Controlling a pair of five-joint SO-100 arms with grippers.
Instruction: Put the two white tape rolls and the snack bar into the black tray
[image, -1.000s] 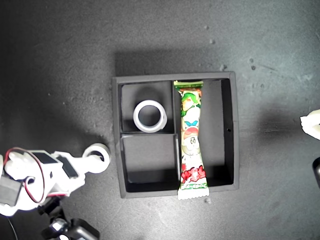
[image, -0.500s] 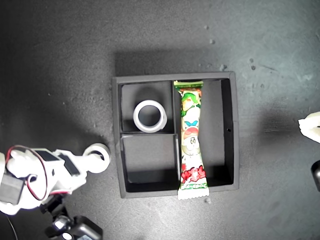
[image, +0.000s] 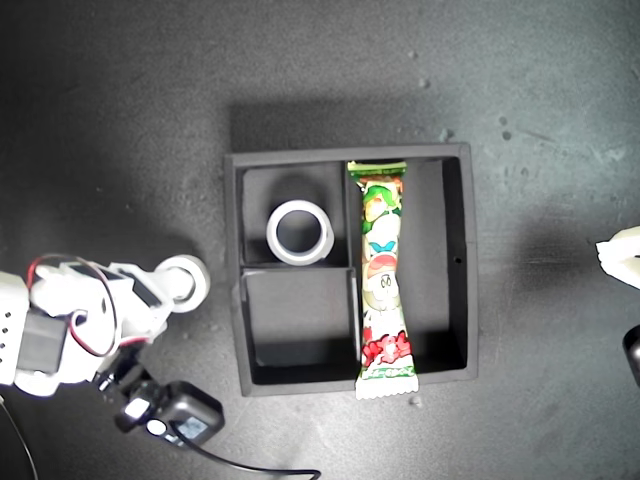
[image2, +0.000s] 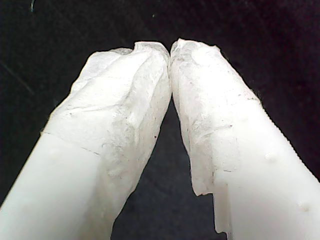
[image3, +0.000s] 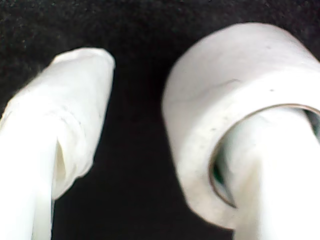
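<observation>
1. Second claw (image3: 135, 130) spread, one finger (image3: 280, 175) threaded through a white tape roll (image: 183, 281) just outside the black tray (image: 470, 262).
2. First claw (image2: 170, 50) pressed together, holding nothing.
3. Other tape roll (image: 299, 232) inside a small tray compartment; snack bar (image: 383, 282) in the long one.

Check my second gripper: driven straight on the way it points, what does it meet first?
Likely the tray's outer wall on the exterior view's left, hit first by the roll hung on one of the second gripper's jaws. Height is unclear, so it might pass over.
</observation>
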